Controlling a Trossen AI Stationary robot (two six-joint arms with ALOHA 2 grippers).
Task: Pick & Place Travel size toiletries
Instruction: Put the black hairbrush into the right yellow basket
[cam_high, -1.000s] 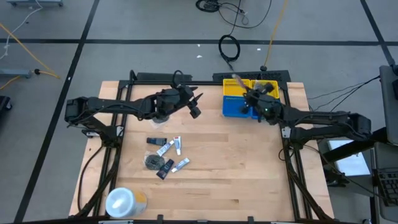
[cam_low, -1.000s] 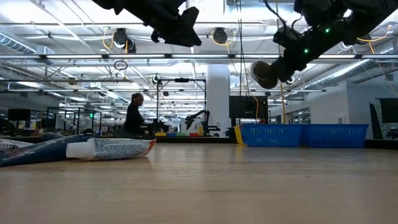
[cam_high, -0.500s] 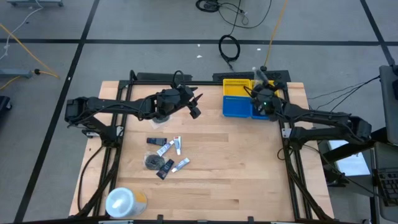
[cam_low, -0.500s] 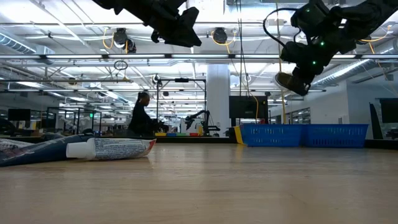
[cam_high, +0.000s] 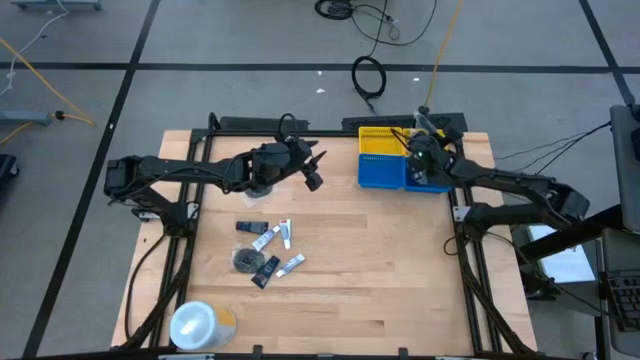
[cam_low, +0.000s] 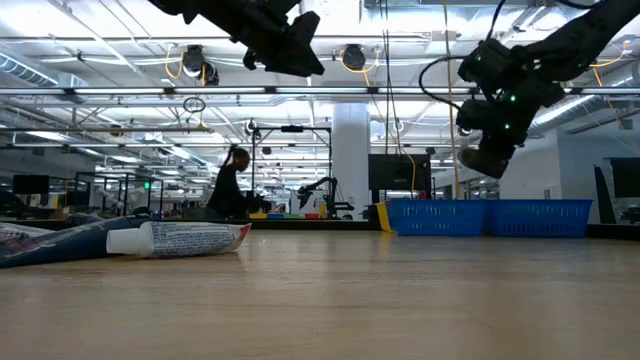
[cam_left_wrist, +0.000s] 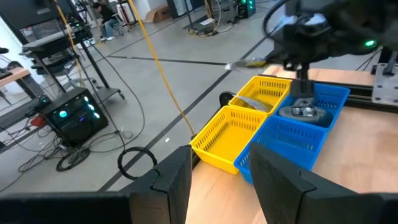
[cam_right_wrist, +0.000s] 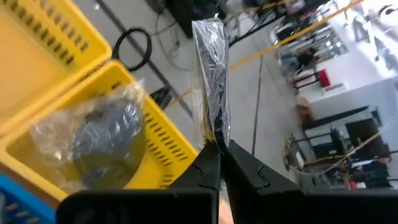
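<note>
Travel size toiletries: one wrapped item (cam_right_wrist: 210, 74), pinched in the right gripper (cam_right_wrist: 217, 152), had been carried over the yellow basket (cam_high: 378, 142); release appeared imminent. Left gripper (cam_left_wrist: 221, 163) waited, parted.

I'm working in a large open robotics lab or industrial workshop hall. From my overhead camera I see the pale wooden butcher-block table (cam_high: 380, 260) on a black metal frame, standing on a grey concrete floor (cam_high: 230, 35) marked with dark taped lines, with loose black cables (cam_high: 368, 75) and a yellow cord (cam_high: 440, 45) trailing across it. At table height the room behind opens into a long hall with exposed white ceiling trusses (cam_low: 330, 92), hanging lamps and rows of workstations, where a person (cam_low: 228, 190) stands at a bench. My left wrist camera catches a rolling equipment cart with lit electronics (cam_left_wrist: 71, 115).
</note>
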